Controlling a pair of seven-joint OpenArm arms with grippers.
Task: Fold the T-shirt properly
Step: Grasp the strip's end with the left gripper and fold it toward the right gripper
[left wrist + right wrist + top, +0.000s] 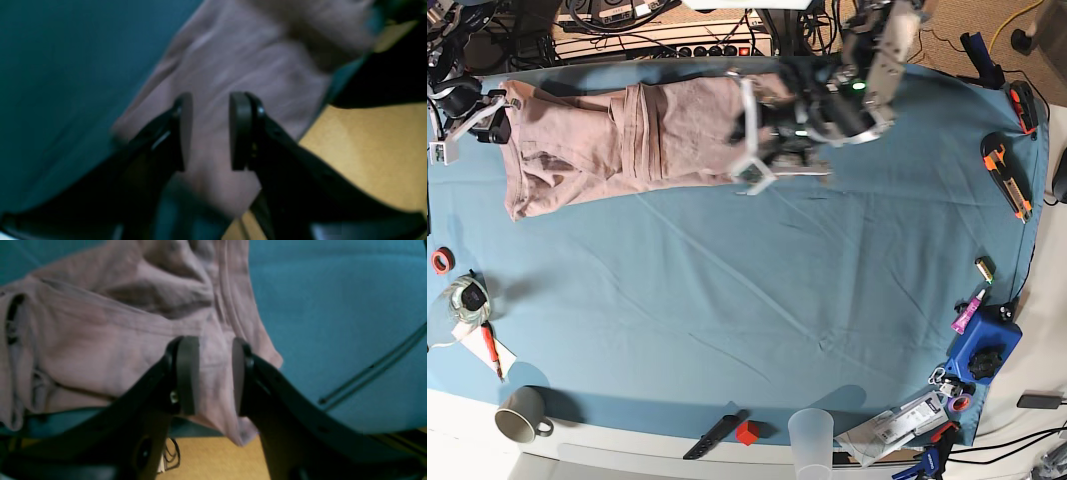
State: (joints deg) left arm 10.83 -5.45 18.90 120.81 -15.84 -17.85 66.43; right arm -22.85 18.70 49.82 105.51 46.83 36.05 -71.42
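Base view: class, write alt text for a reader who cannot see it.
A wrinkled mauve T-shirt lies stretched along the far edge of a teal table cloth, an arm at each end of it. Tools, a mug and a plastic cup line the cloth's edges.

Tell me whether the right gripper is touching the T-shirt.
Not touching. The right wrist view shows the right gripper with its jaws part open and empty above the T-shirt, fabric seen below through the gap between them.

Mug [521, 425] and cup [811, 437] edge the bare cloth [757, 300].
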